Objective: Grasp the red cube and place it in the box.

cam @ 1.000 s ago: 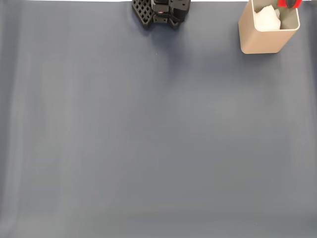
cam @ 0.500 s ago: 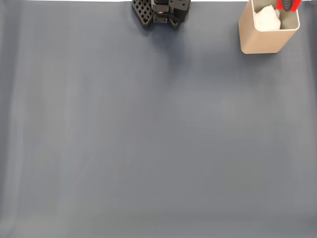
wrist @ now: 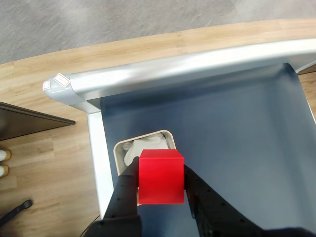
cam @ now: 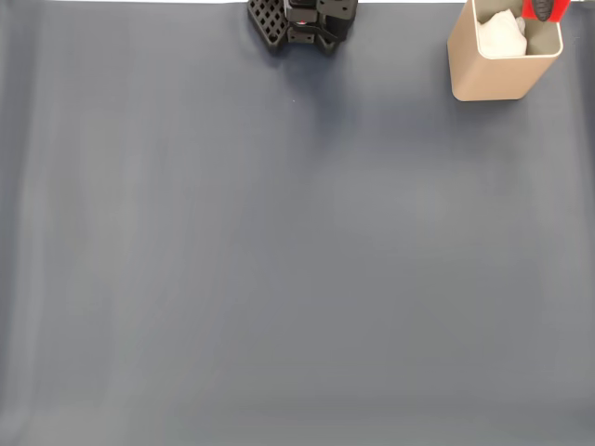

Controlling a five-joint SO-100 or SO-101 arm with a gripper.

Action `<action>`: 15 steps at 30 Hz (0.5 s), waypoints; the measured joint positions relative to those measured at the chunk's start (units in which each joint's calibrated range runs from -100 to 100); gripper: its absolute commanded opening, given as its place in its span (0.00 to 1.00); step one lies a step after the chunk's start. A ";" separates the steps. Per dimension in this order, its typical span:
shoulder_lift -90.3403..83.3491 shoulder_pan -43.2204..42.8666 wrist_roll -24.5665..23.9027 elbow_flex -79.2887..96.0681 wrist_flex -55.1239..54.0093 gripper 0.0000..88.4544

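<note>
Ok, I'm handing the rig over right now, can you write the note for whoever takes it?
Gripper: shut on the red cube, held between both fingers in the wrist view.
Cube: off the table, in the air over the box; in the fixed view a bit of red shows at the top edge above the box.
Box: upright at the corner of the grey mat, white paper inside.
Done: cube picked up and carried to the box.
Left: check it is centred over the opening, probably lower a little, open the gripper, pull the arm back.
</note>
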 measured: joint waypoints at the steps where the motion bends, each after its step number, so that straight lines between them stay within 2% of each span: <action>1: 0.00 0.00 -0.20 0.00 0.00 0.28; 6: 0.00 -0.08 -0.44 0.00 0.00 0.36; 15: 0.00 -0.38 0.10 0.09 0.00 0.39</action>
